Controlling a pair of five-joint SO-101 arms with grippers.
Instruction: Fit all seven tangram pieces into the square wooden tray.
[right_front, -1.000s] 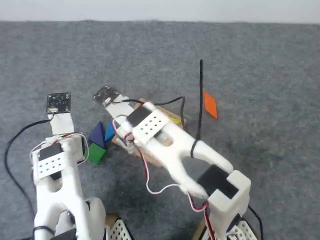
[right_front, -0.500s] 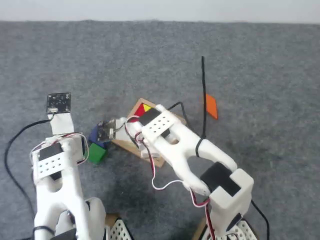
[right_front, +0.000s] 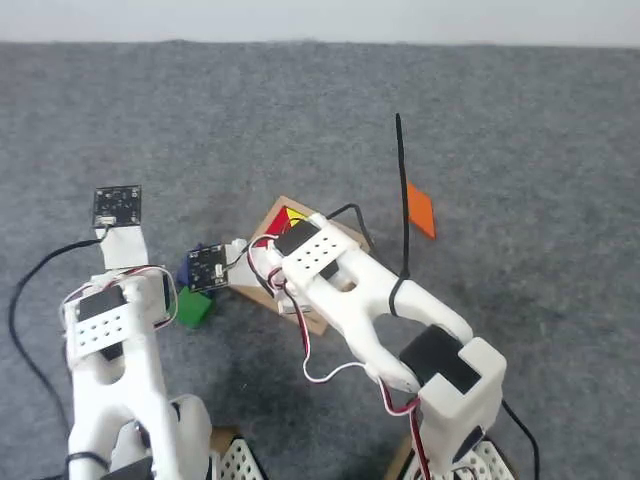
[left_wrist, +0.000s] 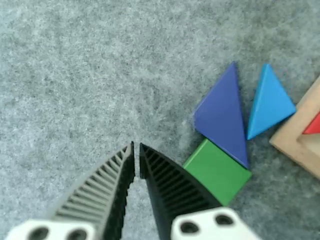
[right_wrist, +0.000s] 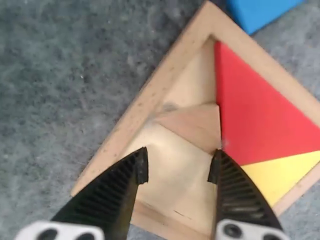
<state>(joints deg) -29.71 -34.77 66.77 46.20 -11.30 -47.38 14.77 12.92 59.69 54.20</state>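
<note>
The square wooden tray (right_front: 247, 291) lies mid-table, largely under my right arm. A red triangle (right_wrist: 260, 115) and a yellow triangle (right_wrist: 277, 175) lie inside it, also seen as red (right_front: 277, 226) and yellow (right_front: 293, 214) from above. My right gripper (right_wrist: 180, 165) is part open, low in the tray, around a small pale wood-coloured triangle beside the red one. Left of the tray (left_wrist: 295, 142) lie a green square (left_wrist: 217, 171), a dark blue triangle (left_wrist: 223, 117) and a light blue triangle (left_wrist: 268, 102). My left gripper (left_wrist: 136, 146) hangs shut and empty over carpet beside the green square (right_front: 193, 306). An orange parallelogram (right_front: 420, 210) lies far right.
Everything rests on grey carpet (right_front: 520, 130). A black cable (right_front: 402, 190) rises from the right arm, between the tray and the orange piece. Both arm bases stand at the near edge. Open carpet stretches behind and to the right.
My right arm's wrist has swung from behind the tray towards its left near side and dropped lower, uncovering the red and yellow pieces. The left arm has kept still.
</note>
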